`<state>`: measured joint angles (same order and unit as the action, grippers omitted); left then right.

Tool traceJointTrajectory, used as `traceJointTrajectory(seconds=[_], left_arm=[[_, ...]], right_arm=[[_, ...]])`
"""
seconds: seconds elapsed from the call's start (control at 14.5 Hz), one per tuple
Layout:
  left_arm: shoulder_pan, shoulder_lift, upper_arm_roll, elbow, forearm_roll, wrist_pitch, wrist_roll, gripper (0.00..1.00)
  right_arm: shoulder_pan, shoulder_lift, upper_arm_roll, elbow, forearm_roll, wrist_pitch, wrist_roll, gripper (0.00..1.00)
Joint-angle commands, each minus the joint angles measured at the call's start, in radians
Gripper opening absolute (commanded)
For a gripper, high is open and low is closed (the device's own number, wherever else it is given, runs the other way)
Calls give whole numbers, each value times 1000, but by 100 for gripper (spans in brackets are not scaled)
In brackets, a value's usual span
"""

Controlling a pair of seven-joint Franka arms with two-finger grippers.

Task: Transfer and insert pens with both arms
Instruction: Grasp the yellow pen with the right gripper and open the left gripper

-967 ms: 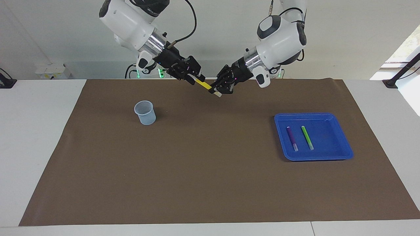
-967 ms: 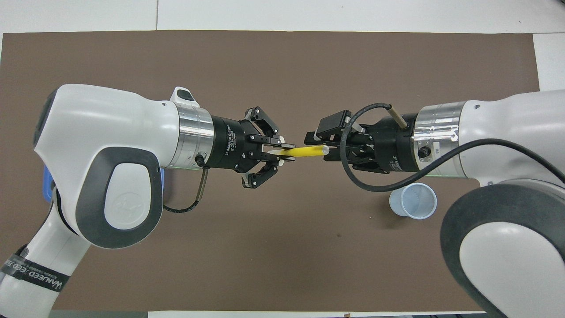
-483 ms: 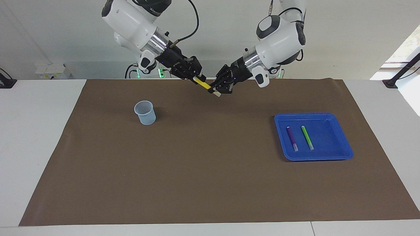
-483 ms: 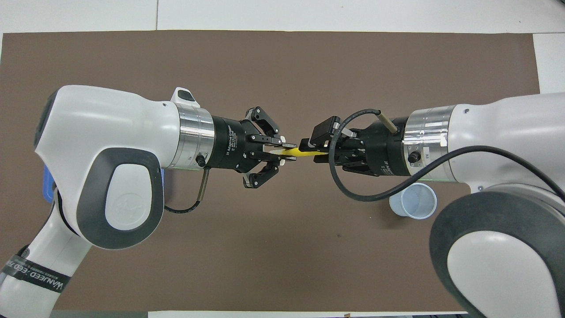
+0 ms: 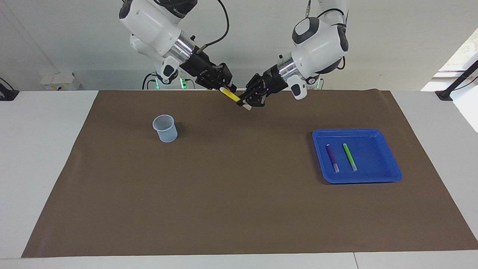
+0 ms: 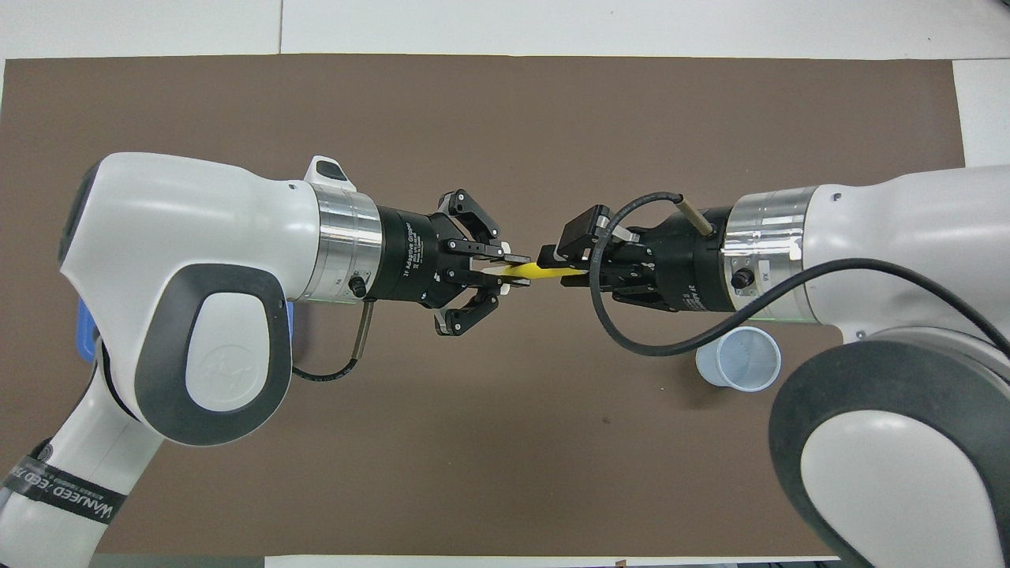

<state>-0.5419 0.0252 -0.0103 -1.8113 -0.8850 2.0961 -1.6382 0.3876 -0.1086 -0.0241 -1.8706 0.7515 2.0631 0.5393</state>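
In the overhead view the left arm covers nearly all of the blue tray; only a sliver shows, and the purple and green pens are hidden there. Both arms run off that view's edges. The yellow pen shows only between the two end effectors, its ends hidden among their fingers. The right arm overlaps the cup.

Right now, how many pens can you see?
3. The yellow pen is up in the air between the left gripper and right gripper. The purple pen and green pen lie in the blue tray.
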Motion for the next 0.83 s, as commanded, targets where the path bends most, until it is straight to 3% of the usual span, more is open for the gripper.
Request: traceJointTrajectory(seconds=[0.0, 0.14, 0.35, 0.69, 0.76], left_arm=[[-12, -39, 7, -48, -18, 21, -8, 0], [-12, -39, 7, -48, -18, 22, -9, 0], [-12, -39, 7, -48, -20, 22, -9, 0], [-10, -39, 7, -48, -20, 22, -8, 0], [-12, -41, 9, -46, -19, 25, 1, 99]], right_arm=[[-3, 0, 3, 1, -24, 23, 5, 36], [-3, 0, 3, -1, -24, 23, 5, 34], [-1, -2, 3, -1, -24, 22, 13, 0], [-6, 0, 3, -2, -23, 22, 13, 0], [-7, -2, 3, -2, -24, 19, 13, 0]])
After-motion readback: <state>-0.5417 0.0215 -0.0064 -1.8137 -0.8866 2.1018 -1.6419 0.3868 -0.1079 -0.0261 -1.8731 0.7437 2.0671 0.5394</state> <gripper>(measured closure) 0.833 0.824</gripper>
